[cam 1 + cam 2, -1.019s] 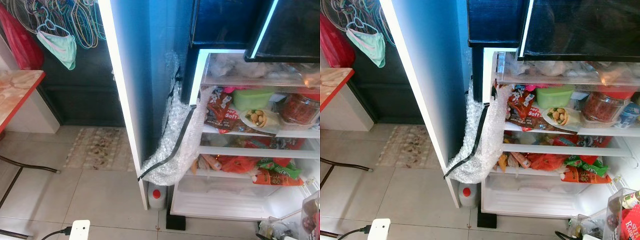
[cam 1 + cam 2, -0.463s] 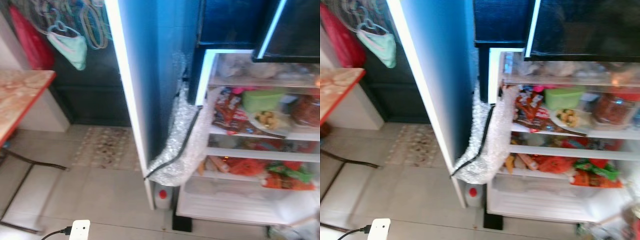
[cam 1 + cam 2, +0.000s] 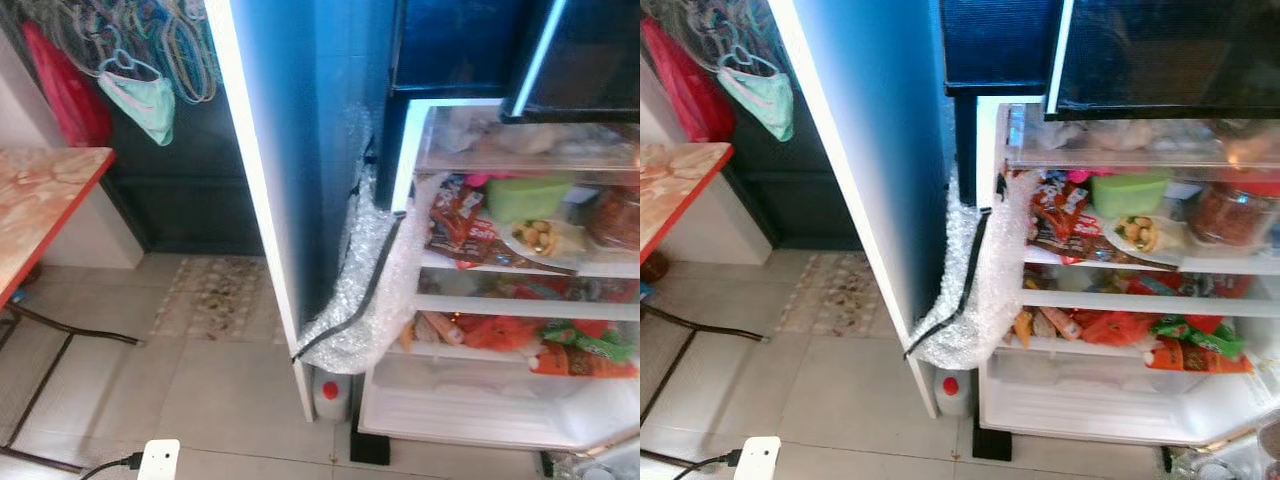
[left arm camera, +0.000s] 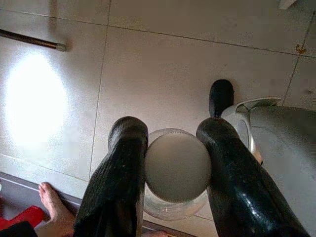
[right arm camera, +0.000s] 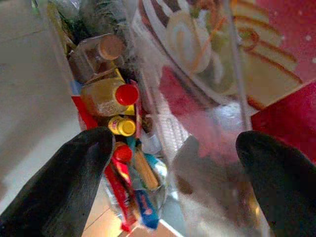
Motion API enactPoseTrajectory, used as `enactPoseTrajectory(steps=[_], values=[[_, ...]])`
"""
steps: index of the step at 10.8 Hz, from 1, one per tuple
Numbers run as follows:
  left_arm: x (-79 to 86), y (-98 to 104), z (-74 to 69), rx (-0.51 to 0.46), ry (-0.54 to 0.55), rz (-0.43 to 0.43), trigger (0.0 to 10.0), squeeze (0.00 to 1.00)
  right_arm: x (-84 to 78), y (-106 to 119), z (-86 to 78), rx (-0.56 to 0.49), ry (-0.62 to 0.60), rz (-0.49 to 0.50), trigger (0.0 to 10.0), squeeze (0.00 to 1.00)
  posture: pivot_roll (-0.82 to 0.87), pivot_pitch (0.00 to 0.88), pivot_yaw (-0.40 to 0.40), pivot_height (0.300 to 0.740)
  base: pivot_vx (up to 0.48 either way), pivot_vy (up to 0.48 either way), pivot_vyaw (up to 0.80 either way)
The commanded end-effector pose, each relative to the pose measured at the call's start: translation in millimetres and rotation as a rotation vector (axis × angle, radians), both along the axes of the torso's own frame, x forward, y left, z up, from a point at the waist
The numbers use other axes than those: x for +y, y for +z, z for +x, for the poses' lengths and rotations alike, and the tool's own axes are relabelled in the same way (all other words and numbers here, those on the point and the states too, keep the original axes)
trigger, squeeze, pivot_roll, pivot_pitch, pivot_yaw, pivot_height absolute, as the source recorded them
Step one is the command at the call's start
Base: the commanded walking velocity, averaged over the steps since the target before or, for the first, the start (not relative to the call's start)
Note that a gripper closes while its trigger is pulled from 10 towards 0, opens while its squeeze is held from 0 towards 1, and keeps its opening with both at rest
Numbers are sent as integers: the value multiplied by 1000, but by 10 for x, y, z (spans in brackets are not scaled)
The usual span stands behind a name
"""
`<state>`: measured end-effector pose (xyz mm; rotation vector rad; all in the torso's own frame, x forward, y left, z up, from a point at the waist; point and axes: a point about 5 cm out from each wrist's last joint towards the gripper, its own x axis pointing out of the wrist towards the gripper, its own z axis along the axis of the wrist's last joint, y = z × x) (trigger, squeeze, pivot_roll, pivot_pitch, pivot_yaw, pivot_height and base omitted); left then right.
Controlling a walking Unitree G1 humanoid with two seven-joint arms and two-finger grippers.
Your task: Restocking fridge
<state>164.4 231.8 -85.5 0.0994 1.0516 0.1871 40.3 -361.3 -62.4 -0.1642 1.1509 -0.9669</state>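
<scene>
The view is now sitting further left than a second ago, taking in more of the table beside the open fridge. The left gripper is clamping a glass jar between its fingers above the floor tiles, while the right gripper is spreading wide over a clear box of bottles.

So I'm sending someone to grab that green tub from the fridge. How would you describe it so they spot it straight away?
Look into the open fridge, at the upper shelf just under the clear drawer. The green tub sits near the middle, behind a plate with a wrap and left of a red-lidded jar. It is the one plain lime-green lidded box among printed packets.
</scene>
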Motion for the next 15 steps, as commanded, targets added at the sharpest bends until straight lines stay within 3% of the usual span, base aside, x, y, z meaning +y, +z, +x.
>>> enactPoseTrajectory(steps=[1,6,7,8,9,12,15], values=[[47,-8,-42,22,-4,14,10000,0,55,-34,17,4,5,19,10000,0,-29,73,51,740,0,0,0],[31,-14,-47,23,3,7,10000,0,123,-67,97,-18,34,59,10000,0,-32,75,44,740,0,0,0],[32,-14,-48,23,3,7,10000,0,265,-136,219,-116,55,184,10000,0,-33,76,46,740,0,0,0],[37,-13,-48,23,-1,11,10000,0,605,-234,512,-204,258,389,10000,0,-32,76,48,740,0,0,0],[42,-11,-47,20,0,14,10000,0,767,-286,580,-225,242,468,10000,0,-28,73,49,740,0,0,0],[55,-8,-50,15,-4,18,10000,0,1019,-285,852,-287,379,548,10000,0,-22,67,56,740,0,0,0],[56,-10,-56,17,-15,20,10000,0,1041,-294,849,-258,417,561,10000,0,-23,50,56,740,0,-82,0]])
